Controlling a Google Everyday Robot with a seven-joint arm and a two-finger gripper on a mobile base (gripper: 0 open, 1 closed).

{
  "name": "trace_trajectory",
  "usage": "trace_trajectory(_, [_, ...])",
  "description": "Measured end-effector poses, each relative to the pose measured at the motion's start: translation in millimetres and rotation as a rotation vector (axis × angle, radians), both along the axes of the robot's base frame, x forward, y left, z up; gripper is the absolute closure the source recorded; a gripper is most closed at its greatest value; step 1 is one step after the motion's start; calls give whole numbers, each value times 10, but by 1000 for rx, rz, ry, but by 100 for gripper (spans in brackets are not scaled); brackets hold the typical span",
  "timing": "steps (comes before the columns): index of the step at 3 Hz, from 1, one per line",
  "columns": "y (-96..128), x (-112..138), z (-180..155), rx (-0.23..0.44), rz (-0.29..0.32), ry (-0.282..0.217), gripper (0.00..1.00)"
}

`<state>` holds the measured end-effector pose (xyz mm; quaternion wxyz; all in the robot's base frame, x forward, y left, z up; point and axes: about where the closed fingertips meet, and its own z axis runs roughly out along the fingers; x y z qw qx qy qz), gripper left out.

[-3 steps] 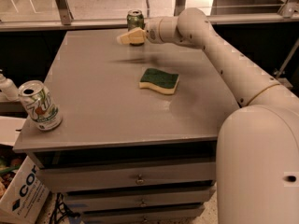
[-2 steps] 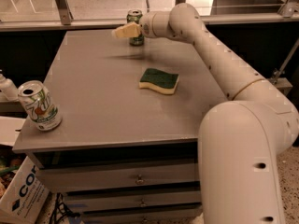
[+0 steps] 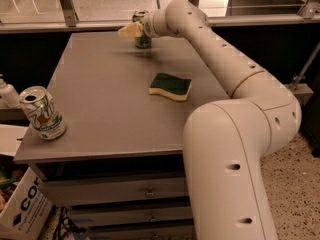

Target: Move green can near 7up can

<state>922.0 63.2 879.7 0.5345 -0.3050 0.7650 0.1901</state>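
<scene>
The green can [image 3: 142,33] stands upright near the far edge of the grey table [image 3: 110,94], a little right of the middle. My gripper [image 3: 134,30] is at the can, reaching in from the right at can height, and it covers part of the can's body. The 7up can [image 3: 42,113], white with green lettering, stands upright at the table's front left corner, far from the green can.
A green-and-yellow sponge [image 3: 171,86] lies on the table between the cans, right of centre. My arm [image 3: 220,59] spans the table's right side. A white bottle [image 3: 7,93] and a cardboard box [image 3: 20,209] sit to the left of the table. A rail runs behind it.
My gripper has shifted left and slightly farther back at the green can, and the arm has swung with it. The green can, the 7up can and the sponge stay about where they were.
</scene>
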Motion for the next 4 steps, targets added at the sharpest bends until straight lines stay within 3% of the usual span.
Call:
trace_trajectory(2, [-235,11,-165,-6,-58,55,64])
trace_trajectory(3, [-435,-179,-38,57,-27,62,89])
trace_trajectory(4, [-576,-527,113,134,70,72,100])
